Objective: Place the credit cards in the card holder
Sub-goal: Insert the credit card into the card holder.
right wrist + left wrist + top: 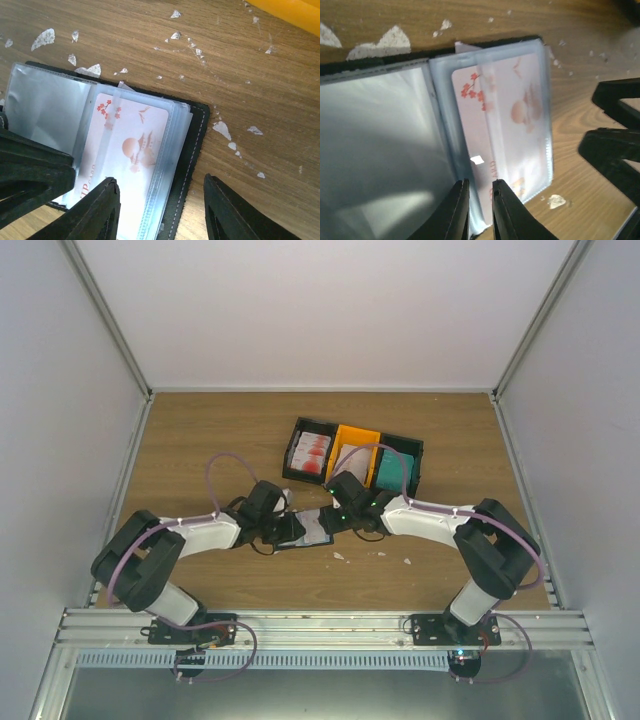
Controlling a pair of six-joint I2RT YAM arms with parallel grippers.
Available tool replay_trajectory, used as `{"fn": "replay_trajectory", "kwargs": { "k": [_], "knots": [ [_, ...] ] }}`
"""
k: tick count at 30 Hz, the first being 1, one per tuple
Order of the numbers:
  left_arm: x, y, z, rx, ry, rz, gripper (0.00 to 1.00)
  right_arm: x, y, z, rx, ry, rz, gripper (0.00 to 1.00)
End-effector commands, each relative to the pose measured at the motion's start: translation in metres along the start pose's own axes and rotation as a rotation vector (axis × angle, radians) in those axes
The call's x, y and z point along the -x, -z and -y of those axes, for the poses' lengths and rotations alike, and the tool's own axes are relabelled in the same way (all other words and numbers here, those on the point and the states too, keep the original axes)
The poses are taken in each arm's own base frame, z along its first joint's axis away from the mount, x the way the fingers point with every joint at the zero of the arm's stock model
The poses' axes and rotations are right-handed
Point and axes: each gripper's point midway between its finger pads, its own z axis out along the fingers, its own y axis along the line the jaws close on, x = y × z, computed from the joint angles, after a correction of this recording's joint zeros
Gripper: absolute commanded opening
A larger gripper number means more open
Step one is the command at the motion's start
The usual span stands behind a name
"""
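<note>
The card holder (312, 529) lies open on the table between my two grippers, its black cover (192, 145) underneath and its clear sleeves on top. A red-and-white credit card (520, 105) (135, 145) sits mostly inside one sleeve, with a bare strip sticking out toward the spine. My left gripper (480, 187) (296, 530) is over that strip with only a narrow slit between its jaws; a pinch on the card does not show. My right gripper (161, 200) (330, 520) is open, one finger over the card and the other over bare wood beside the cover. More credit cards (313, 453) wait behind.
Behind the holder stand a black tray (291, 452) with red-and-white cards, an orange tray (352, 448) (295, 7), and a black tray holding teal cards (393, 470). Small white scraps (46, 37) (392, 40) dot the wood. The enclosure walls stand left, right and behind.
</note>
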Motion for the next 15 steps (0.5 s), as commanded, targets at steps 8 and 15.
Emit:
{"fn": "replay_trajectory", "kwargs": {
  "k": [8,15],
  "knots": [
    [-0.001,-0.018,-0.009,0.023,-0.013,-0.019,0.05,0.003,-0.003,-0.012,0.071,0.006,-0.004,0.39],
    [-0.008,-0.019,-0.027,0.088,0.003,-0.021,0.00,-0.001,-0.007,-0.017,0.112,-0.005,-0.031,0.37]
  ]
}}
